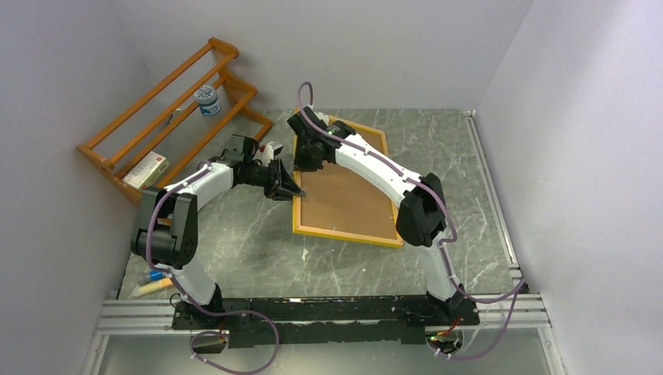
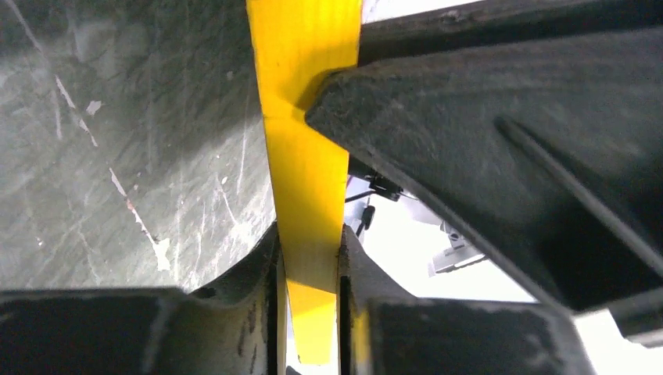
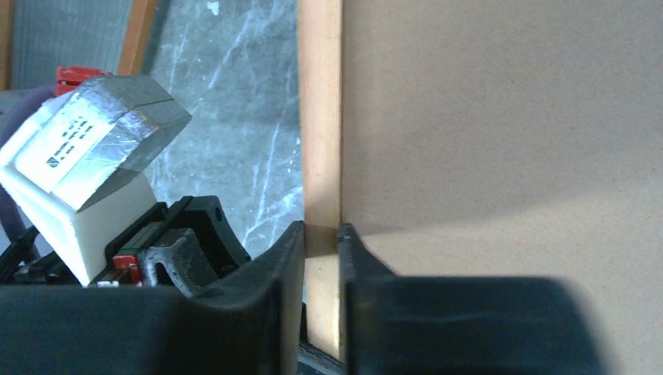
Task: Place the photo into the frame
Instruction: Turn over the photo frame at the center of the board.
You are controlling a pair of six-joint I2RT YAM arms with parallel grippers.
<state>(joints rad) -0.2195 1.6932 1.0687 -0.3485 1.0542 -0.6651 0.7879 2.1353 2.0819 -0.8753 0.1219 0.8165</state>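
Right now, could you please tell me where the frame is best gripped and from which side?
Its thin left rail, approached from the left. The frame is broad and lies back up, so only an edge fits between fingers; the left pincer and right pincer clamp there.

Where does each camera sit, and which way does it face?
Top: above and behind the bases, looking down on the table; shows left arm, right arm, left gripper and right gripper at the frame.
Left wrist: looks along its own fingers, clamped on the frame's yellow edge.
Right wrist: looks along its own fingers, clamped on the frame's wooden edge beside the hardboard; the left arm shows.
Shared: all three see the frame.
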